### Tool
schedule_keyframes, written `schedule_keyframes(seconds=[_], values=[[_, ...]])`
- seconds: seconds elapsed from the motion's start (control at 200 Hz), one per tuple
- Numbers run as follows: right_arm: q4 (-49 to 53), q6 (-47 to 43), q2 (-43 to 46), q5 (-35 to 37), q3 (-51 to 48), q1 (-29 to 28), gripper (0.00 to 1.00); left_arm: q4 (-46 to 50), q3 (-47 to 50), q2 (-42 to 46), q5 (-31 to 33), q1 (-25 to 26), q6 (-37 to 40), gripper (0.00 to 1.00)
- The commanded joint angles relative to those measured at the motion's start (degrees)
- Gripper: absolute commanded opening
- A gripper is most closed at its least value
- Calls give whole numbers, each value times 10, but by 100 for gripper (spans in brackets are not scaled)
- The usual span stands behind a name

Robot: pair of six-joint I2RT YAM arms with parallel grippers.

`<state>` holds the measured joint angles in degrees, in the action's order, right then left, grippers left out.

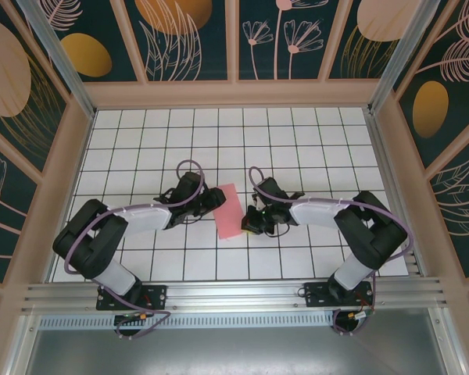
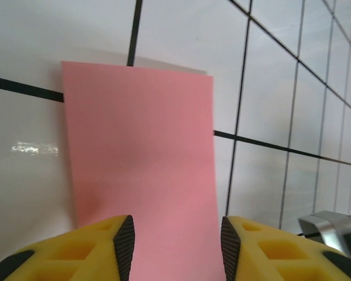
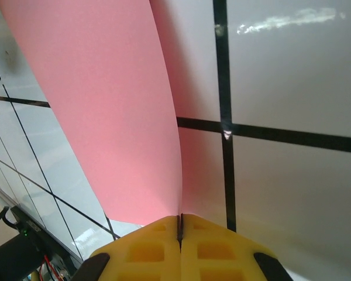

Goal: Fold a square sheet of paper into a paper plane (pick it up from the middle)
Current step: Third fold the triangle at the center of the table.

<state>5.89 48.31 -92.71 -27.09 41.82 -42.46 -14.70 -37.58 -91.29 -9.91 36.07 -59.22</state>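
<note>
1. As the top camera looks down on it, the pink sheet of paper [image 1: 230, 211] lies near the middle of the white gridded table [image 1: 297, 141], between the two arms. It reads as a narrow strip rather than a square, so I judge it doubled over, or partly so. The left gripper [image 1: 216, 197] is at its far left edge and the right gripper [image 1: 251, 223] at its near right edge. How wide either stands cannot be told from this height.
2. On the left wrist camera the sheet lies flat on the tiles and runs away from the left gripper. Its yellow fingers [image 2: 124, 246] stand apart over the paper's near end, with pink showing in the gap between them. Nothing is clamped there.
3. On the right wrist camera the right gripper's jaws are pressed together with no gap, and the sheet's edge runs into the seam between them, so it pinches the paper. From the pinch one layer bows upward, while its pink reflection shows on the glossy tiles beside it.
4. My judgement is that a corner fold at the strip's near right end is in hand. Next, the pinched corner needs folding in slantwise over the strip to leave a pointed near end. The left gripper then has to press the crease without dragging the sheet.
</note>
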Motion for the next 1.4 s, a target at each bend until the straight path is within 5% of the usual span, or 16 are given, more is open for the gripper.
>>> schedule_keyframes(seconds=[0.0,0.305,0.62,1.396], values=[[16,-9,16,-4,-10,2,0,2,-18,-24,-2,-2,16,42],[4,13,48,12,-12,2,17,31,-22,-41,14,-3,25,36],[-22,18,42,-5,-4,1,7,27,-20,-49,7,-2,27,35],[-150,45,-84,-16,75,-10,6,39,-34,-47,3,-2,37,36]])
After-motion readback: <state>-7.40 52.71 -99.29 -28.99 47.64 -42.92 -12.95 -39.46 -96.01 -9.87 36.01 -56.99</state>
